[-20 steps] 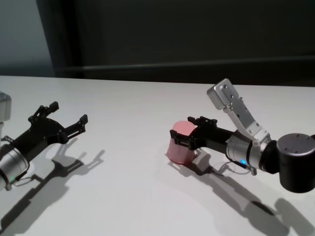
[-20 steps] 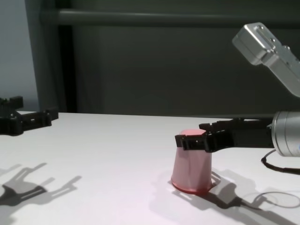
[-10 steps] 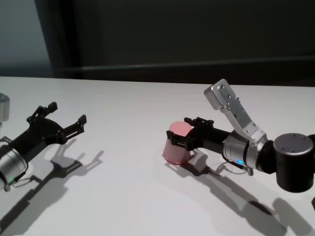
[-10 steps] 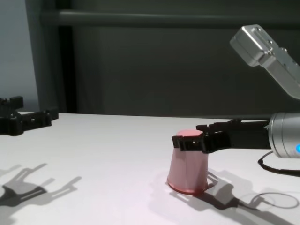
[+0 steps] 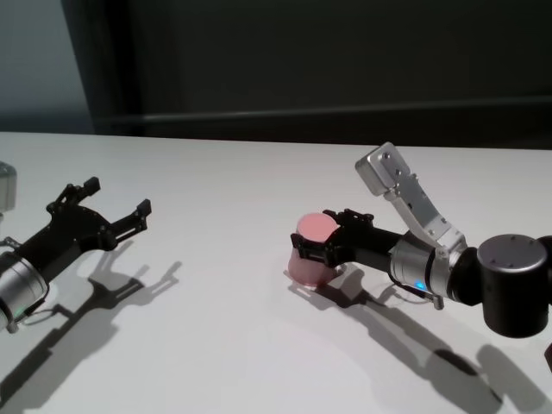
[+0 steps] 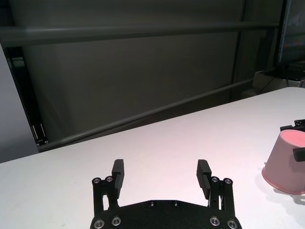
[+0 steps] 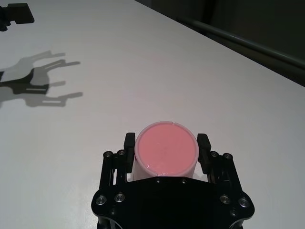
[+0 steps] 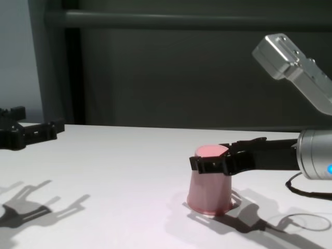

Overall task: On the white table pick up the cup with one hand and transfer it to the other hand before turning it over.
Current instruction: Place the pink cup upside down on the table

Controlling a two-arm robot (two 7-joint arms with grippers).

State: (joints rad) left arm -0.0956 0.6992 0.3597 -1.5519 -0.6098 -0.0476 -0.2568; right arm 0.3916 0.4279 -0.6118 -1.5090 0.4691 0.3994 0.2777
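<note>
a: any writing or labels anywhere?

b: none that can be read. the white table is plain, and the cup is plain pink with no print.

a: where is the cup, and which way does it point?

b: it stands on the table toward the robot's right, upside down: wide rim on the tabletop, narrower flat base facing up. its long axis is upright, or close to it.

a: and the right gripper?

b: it reaches in level from the right, one finger on each side of the cup near the upturned base. in the right wrist view the fingers sit just beside the cup's wall, and i cannot tell whether they press it or stand slightly off, so whether it is gripping i cannot tell.

a: the left one?

b: the left gripper hovers above the table far to the left, well apart from the cup, jaws spread wide with nothing between them. its shadow lies on the tabletop below.
</note>
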